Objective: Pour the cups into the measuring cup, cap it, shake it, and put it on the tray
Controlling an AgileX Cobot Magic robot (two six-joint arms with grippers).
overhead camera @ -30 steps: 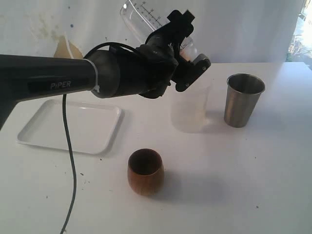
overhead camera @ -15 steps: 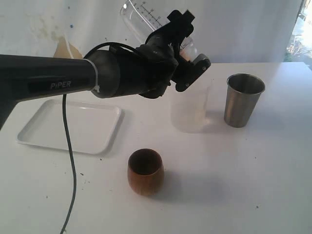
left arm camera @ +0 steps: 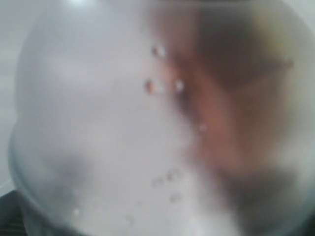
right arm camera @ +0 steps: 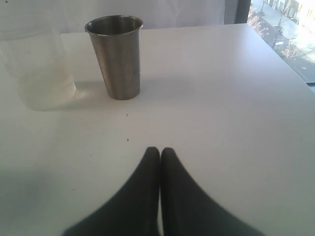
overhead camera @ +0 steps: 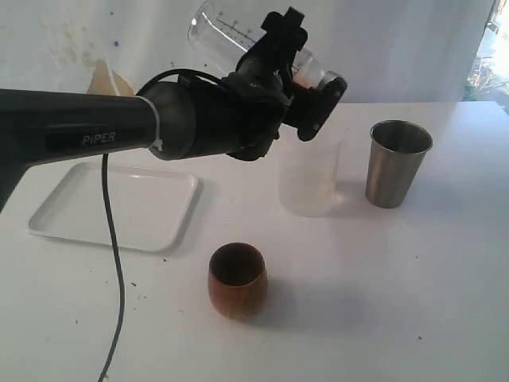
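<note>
Above frosted cup [overhead camera: 312, 177], left gripper [overhead camera: 302, 70] clamps measuring cup [overhead camera: 227, 32] aloft; since moment ago cup tipped flatter, likely shake stroke; right gripper [right arm camera: 160, 153] jaws pressed together, empty, near steel tumbler [right arm camera: 117, 56]; tray [overhead camera: 119, 203] awaits.

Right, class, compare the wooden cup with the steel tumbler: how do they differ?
The wooden cup is brown and matte; the steel tumbler is grey and shiny. The wooden cup is short and rounded; the steel tumbler is taller and tapers toward its base. Both stand upright and open-topped on the white table.
</note>
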